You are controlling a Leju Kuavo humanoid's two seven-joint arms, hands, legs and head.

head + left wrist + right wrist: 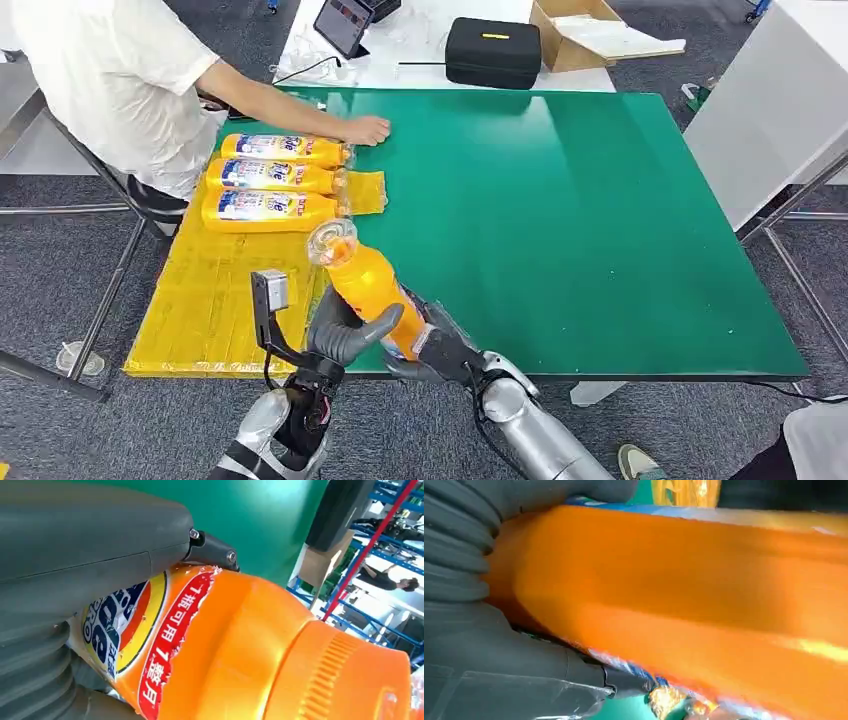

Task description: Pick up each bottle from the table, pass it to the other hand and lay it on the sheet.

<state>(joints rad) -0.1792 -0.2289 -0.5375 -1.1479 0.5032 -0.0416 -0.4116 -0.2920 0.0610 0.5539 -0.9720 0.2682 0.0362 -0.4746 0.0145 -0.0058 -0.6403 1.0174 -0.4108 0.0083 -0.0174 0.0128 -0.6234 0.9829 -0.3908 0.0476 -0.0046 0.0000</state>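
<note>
An orange bottle point(362, 277) is tilted up above the table's front edge, its clear cap end pointing away from me. My left hand point(345, 335) wraps its lower body from the left, thumb across the front. My right hand point(440, 350) is releasing its base from the right. In the left wrist view, the thumb point(75, 545) lies over the labelled bottle point(250, 650). The right wrist view has the bottle point(684, 580) pressed against the right hand point(484, 645). The yellow sheet point(210, 300) lies on the table's left side, just left of my hands.
Three orange bottles point(270, 180) lie side by side at the far end of the sheet. A person in a white shirt sits at the back left, one hand point(365, 130) resting on the green table point(580, 220). A black case point(492, 52) and a cardboard box point(590, 35) sit on the table behind.
</note>
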